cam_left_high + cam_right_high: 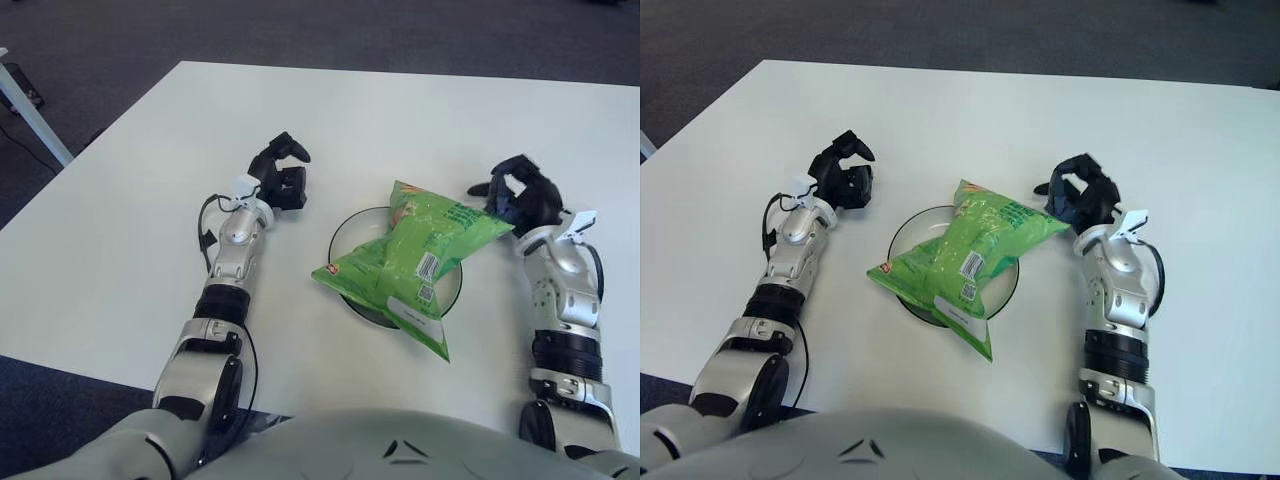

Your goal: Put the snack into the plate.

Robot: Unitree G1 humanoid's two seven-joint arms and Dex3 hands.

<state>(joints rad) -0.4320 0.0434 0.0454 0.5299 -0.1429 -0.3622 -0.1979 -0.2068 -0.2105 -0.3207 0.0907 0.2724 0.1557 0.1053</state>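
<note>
White bench (120, 230): snack (410, 262) lies across plate (345, 235), between curled, empty left hand (280, 178) and right hand (520, 195).

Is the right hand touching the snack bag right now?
Cannot tell. In both views the right hand shows right at the snack bag's upper right corner, with neither contact nor gap plain.

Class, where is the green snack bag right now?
The snack bag lies across the plate in the middle of the table, between the two robot hands, its right end nearest the right robot hand.
</note>
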